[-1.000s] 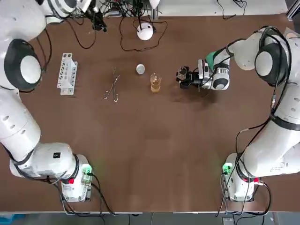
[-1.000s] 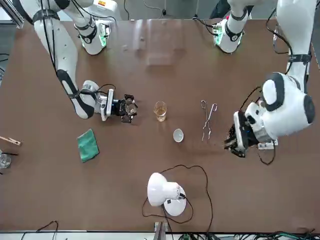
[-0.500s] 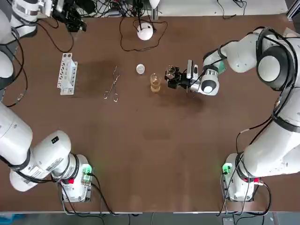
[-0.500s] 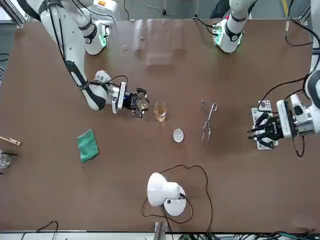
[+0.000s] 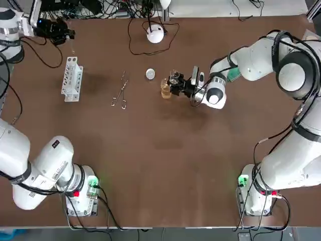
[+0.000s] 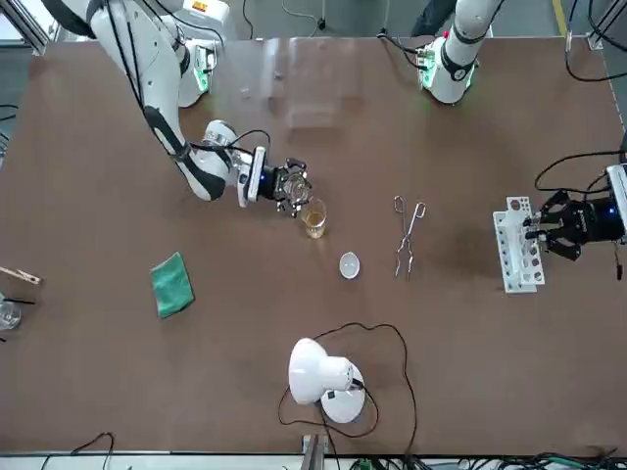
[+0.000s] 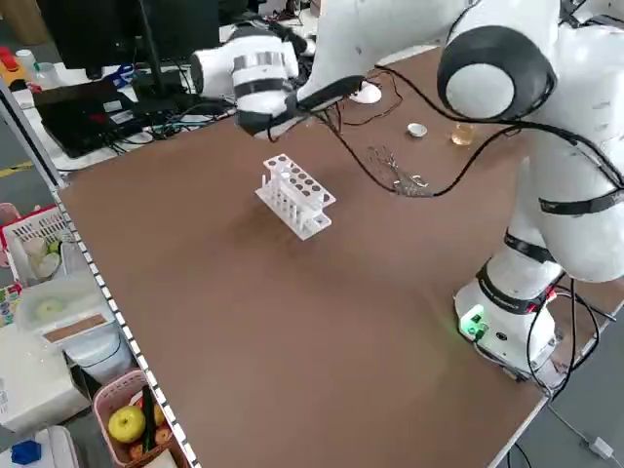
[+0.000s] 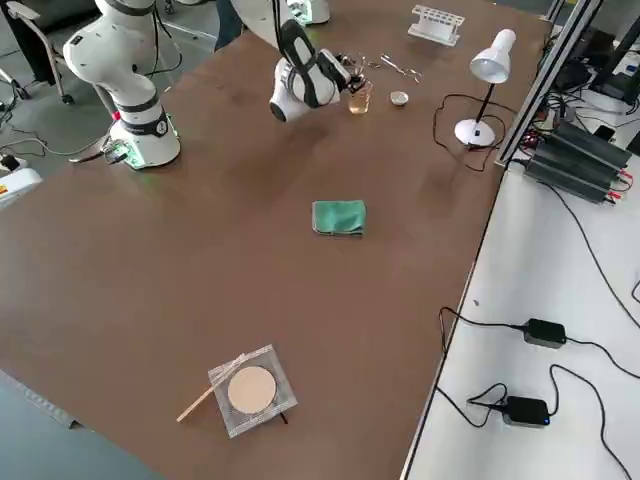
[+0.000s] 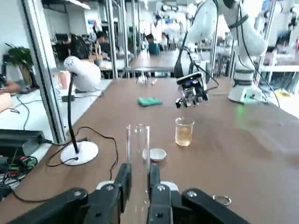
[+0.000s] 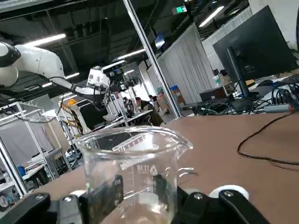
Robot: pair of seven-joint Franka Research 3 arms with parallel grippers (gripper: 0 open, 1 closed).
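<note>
Right wrist view has the beaker (image 10: 135, 168) clamped between the two fingers of the right gripper (image 10: 134, 195). It looks upright, and I cannot tell whether anything is in it. From overhead, this gripper lies level over the desk (image 5: 165, 165), about midway across and toward the far edge. It holds the beaker raised just beside the cup (image 5: 166, 91) of amber liquid, apart from it.

The left gripper (image 9: 138, 186) is closed on a glass tube (image 9: 138, 154), which stands upright between its fingers. It is over the far left corner, just beyond the rack (image 5: 71, 79), which looks empty.

Tongs (image 5: 120, 90) and a small white dish (image 5: 150, 74) lie between the rack and the cup. A lamp (image 5: 155, 34) stands at the far edge.

As I judge it, both glass pieces are already picked up and held clear of the desk. The beaker has not been tipped, the tube is not in the rack, and neither has been put down.
</note>
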